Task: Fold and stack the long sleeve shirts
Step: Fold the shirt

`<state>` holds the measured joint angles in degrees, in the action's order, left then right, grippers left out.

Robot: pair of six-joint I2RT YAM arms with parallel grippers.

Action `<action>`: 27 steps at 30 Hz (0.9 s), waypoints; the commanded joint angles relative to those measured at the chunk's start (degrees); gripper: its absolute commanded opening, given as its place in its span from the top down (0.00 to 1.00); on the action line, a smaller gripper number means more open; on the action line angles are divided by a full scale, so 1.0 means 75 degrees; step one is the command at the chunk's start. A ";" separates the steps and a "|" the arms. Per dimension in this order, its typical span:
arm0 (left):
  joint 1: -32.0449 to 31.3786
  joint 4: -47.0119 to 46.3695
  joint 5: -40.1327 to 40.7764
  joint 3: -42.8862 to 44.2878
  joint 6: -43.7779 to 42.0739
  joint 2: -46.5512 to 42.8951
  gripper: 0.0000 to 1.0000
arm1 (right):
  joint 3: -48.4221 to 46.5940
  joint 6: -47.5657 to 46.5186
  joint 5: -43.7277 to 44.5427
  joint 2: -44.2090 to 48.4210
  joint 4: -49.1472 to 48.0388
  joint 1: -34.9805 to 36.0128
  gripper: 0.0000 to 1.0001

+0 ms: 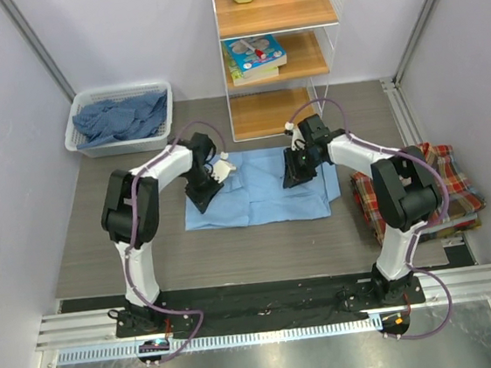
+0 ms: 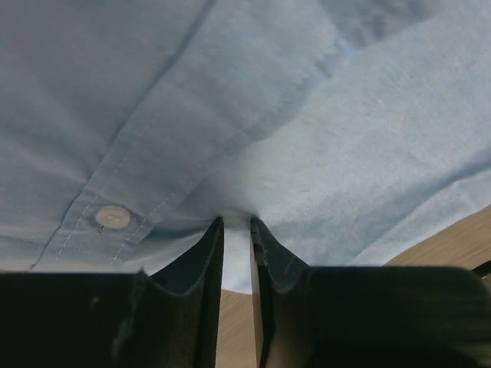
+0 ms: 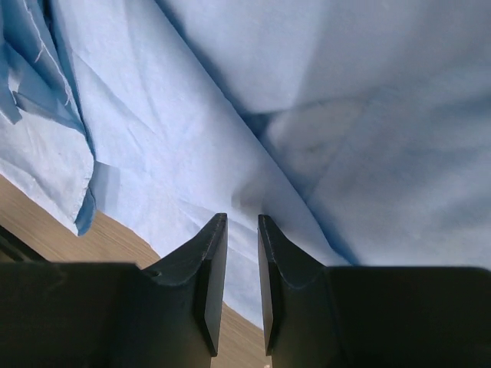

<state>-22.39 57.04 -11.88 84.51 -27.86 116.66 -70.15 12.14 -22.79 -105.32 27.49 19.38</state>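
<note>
Closest in, along the near edge of the table [image 1: 86,253], bolted side by side: both arm bases. Reaching forward from there to mid-table, onto the light blue shirt [image 1: 264,195], spread flat and roughly squared between the two arms. Down on its left part, the left gripper [image 1: 203,192]; down on its right part, the right gripper [image 1: 298,173]; well apart, one toward each side of the cloth.

Seen from the left wrist: left gripper [image 2: 236,222] closed to a thin slit on a pucker of the light blue shirt [image 2: 322,153], cloth drawn to a point right at the fingertips, wood showing below. Just left of that, a pale button [image 2: 113,217] on a stitched placket.

Seen from the right wrist: right gripper [image 3: 242,218] with fingers nearly together, only a narrow gap, tips against the light blue shirt [image 3: 345,153] close to its edge, over bare wood. Pinching cloth or merely resting on it: cannot tell.

Farther right on the table, beside the right arm: folded plaid shirts [image 1: 456,181] in a pile, apart from the blue one. Farther back at the left: a white basket [image 1: 72,141] full of crumpled darker blue shirts [image 1: 120,118]. Farthest, against the back wall: a wooden shelf [image 1: 260,112] with books [image 1: 255,56] on its middle board.
</note>
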 commanded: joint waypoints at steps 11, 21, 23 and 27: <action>-0.2994 -0.0127 -0.4212 -0.0535 0.2214 -0.1584 0.77 | 0.0423 -0.1501 0.0999 0.1328 0.0999 -0.0720 0.72; 0.0052 -0.1205 -0.4592 -0.0766 0.3186 -0.3389 0.51 | 0.0365 -0.1923 0.0998 0.0624 0.0332 -0.0158 0.66; 0.0348 -0.1509 -0.4511 -0.0955 0.3338 -0.3961 0.42 | 0.0248 -0.2040 0.1174 0.0729 0.0389 -0.0158 0.64; 0.0922 -0.2353 -0.3644 -0.1447 0.3643 -0.5146 0.00 | -0.0465 -0.2029 0.1187 0.0975 0.0788 -0.0076 0.52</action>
<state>-17.98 46.41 -42.17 76.25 -4.40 87.31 -67.59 -1.69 -15.55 -101.51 32.95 18.57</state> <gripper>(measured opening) 0.913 0.420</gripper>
